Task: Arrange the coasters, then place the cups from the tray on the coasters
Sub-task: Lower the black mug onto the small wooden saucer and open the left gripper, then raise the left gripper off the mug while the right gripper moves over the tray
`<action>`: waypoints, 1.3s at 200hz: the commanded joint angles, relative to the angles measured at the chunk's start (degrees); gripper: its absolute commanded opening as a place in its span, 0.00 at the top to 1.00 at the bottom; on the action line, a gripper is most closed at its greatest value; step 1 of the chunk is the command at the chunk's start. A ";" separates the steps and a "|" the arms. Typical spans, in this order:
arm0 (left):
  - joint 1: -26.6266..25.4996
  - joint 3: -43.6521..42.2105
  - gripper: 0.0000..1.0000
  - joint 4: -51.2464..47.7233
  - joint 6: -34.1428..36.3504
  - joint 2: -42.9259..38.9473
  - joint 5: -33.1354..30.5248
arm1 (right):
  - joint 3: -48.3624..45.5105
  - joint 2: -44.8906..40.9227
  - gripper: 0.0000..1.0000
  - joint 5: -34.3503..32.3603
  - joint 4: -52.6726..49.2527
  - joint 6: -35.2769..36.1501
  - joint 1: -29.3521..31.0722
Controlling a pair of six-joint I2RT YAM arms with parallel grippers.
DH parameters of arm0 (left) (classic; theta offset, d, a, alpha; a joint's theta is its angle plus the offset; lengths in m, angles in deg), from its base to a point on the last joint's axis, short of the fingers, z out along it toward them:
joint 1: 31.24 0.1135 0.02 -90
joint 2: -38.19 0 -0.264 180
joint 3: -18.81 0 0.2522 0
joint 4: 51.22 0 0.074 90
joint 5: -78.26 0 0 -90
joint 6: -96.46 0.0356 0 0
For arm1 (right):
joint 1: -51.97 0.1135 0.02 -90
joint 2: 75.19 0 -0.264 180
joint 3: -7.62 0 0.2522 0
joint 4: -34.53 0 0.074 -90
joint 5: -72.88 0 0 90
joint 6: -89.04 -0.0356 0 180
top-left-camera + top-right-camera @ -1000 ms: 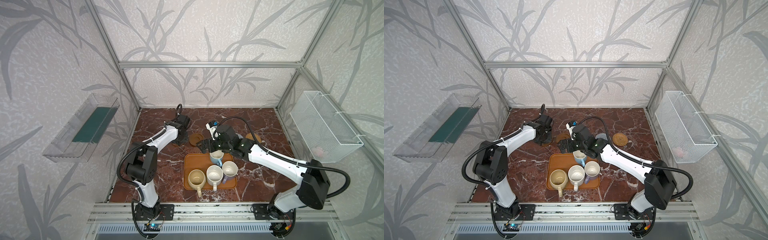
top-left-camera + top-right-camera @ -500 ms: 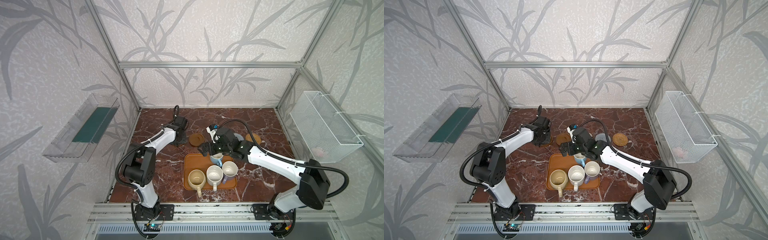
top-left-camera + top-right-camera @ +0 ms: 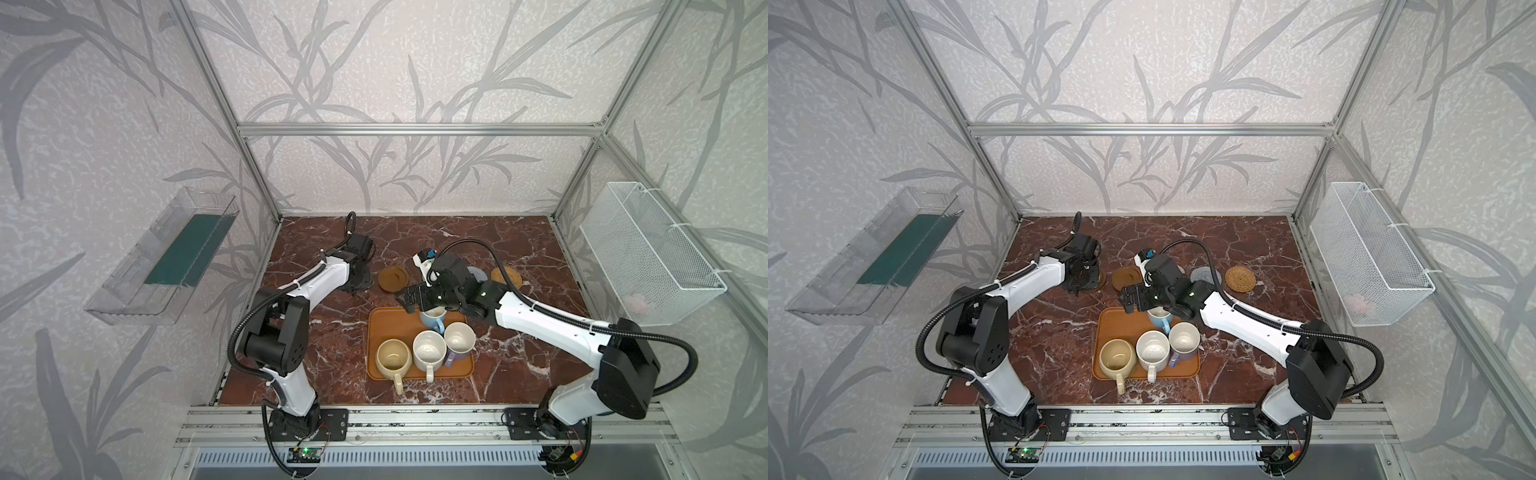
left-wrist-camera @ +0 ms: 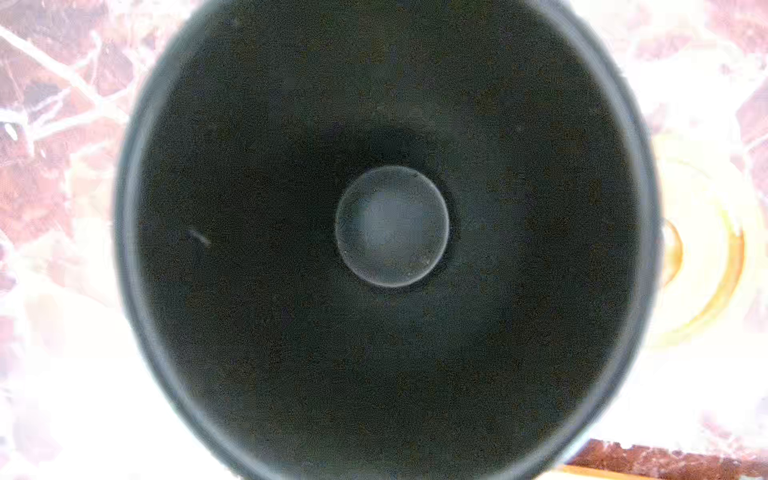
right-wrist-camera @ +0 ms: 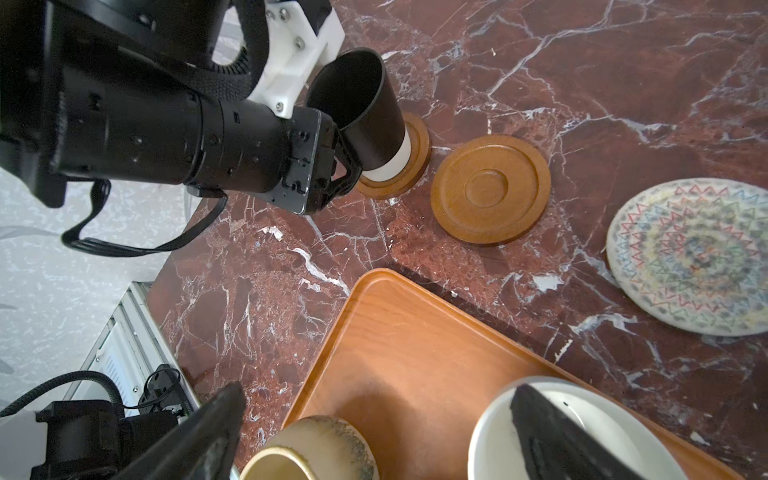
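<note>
Left pincer (image 5: 343, 160) at black mug (image 5: 378, 120), grip unclear; right pincer (image 5: 378, 388) wide open.

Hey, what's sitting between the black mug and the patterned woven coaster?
An empty brown wooden coaster lies flat between the black mug and the patterned woven coaster, touching neither. The right wrist view shows it.

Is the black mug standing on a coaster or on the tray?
On a coaster. In the right wrist view the black mug rests with its pale base on a wooden coaster, apart from the tray.
</note>
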 commanded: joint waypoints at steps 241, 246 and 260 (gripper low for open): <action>0.20 -5.17 0.01 -0.18 -3.91 -33.31 31.02 | -8.74 -16.64 0.09 -11.05 -19.02 2.58 -0.22; 0.20 -5.67 0.01 0.07 -4.19 -33.81 31.98 | -9.33 -16.71 0.11 -10.71 -18.70 2.48 -0.22; 0.12 -7.14 0.00 0.66 -5.08 -34.88 34.52 | -10.29 -16.51 0.18 -9.89 -17.87 2.25 -0.22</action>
